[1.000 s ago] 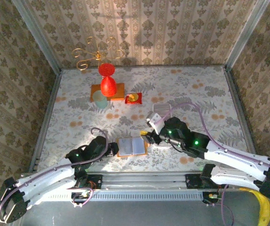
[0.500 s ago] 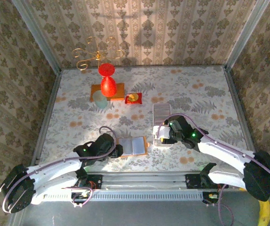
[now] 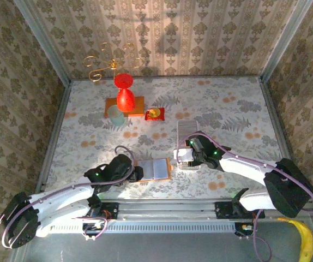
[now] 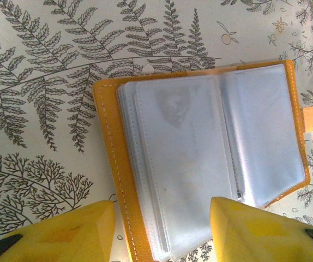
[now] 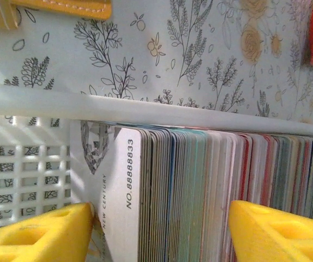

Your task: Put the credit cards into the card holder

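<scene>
Here we are at the left gripper (image 4: 162,232), and its yellow fingertips (image 4: 64,234) are spread wide, with nothing pinched between them. They sit at the near edge of the card holder (image 4: 200,164), which lies open and flat on the patterned table (image 3: 227,103). We can see its orange cover and its clear sleeves facing up. Whether a fingertip actually touches the cover, we cannot tell. Over to the right gripper (image 5: 161,234), which is parted too, one pad on either side above the credit cards (image 5: 211,191). The cards stand on edge in a tight row inside the white basket (image 5: 25,164), just to the right of the holder, and none of them is gripped. Well back on the table stands a red vase (image 3: 125,97).
</scene>
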Available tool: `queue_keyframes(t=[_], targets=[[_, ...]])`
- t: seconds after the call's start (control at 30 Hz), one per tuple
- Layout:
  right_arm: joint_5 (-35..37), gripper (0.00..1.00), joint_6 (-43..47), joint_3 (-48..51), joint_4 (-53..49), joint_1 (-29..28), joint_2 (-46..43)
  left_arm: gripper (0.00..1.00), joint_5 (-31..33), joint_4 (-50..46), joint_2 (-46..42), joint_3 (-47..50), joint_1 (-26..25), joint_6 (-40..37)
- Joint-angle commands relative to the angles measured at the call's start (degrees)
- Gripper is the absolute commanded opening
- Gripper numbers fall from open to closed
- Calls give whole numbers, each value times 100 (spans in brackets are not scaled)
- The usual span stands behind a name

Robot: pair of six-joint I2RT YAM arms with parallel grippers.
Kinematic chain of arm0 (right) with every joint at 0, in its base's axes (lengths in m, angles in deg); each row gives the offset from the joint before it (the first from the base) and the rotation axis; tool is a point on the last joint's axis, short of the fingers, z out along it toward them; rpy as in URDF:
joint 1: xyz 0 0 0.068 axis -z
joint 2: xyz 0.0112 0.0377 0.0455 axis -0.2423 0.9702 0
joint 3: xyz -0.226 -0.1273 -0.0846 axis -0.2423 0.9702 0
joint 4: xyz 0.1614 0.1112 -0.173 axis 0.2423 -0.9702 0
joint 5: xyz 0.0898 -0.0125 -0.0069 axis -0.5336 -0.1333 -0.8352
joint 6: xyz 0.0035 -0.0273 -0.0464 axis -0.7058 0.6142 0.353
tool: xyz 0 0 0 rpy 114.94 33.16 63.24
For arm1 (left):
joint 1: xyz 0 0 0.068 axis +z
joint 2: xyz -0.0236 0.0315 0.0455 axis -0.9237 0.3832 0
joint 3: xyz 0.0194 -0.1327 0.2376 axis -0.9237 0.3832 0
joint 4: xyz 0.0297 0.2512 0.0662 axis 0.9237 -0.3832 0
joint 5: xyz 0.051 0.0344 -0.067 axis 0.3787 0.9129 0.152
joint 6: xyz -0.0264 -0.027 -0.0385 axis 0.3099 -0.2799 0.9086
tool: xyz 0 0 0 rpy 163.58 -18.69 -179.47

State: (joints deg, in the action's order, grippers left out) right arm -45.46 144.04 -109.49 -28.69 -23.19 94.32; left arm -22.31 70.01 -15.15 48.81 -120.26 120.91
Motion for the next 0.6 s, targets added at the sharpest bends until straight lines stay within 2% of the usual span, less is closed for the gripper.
queue_keyframes(t=[0.0,0.13,0.37,0.5,0.57], targets=[[284,54,263,-158,176,26,40,47,34,59,-39,54,25,54],[318,40,305,-196,-169,-72,-124,44,71,63,8,78,26,134],[335,39,313,-98,-430,-272,-355,43,22,181,180,82,17,179],[424,29,300,-160,-575,-323,-349,41,-6,200,288,63,21,182],[430,28,284,-156,-567,-322,-384,41,-14,217,315,61,22,195]])
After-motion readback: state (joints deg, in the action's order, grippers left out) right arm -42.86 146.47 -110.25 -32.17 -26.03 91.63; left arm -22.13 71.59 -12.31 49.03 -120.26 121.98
